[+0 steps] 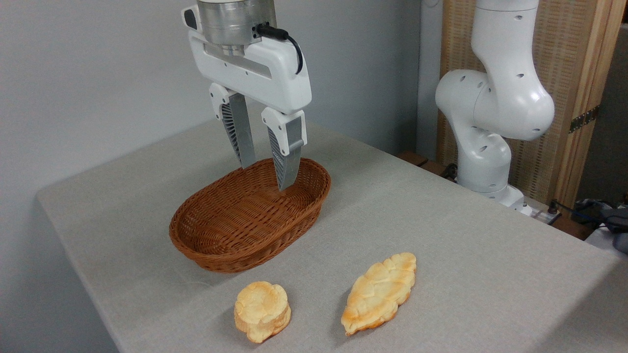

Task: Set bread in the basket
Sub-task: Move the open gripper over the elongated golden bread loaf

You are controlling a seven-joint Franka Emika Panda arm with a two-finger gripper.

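Two baked pieces lie on the grey desk (441, 235) near its front edge: the bread (379, 292), a long leaf-shaped pastry with a braided top, on the right, and a smaller round bun (262, 310) to its left, the two apart from each other. Behind them, closer to the bun, sits the oval wicker basket (250, 215), with nothing in it. The gripper (267, 174) hangs above the far end of the basket, its fingers (289, 162) pointing down, spread apart and holding nothing; their tips reach about rim level in the picture, and whether they dip inside the basket cannot be told. Nothing lies between the bread and the basket, only bare cloth. At the right, beyond the desk, rises the white arm (495, 103), its top cut off by the frame's upper edge. Behind it stands a wooden panel (584, 98) with a woven face. Dark cables and other items at the far right edge are too cropped to identify.
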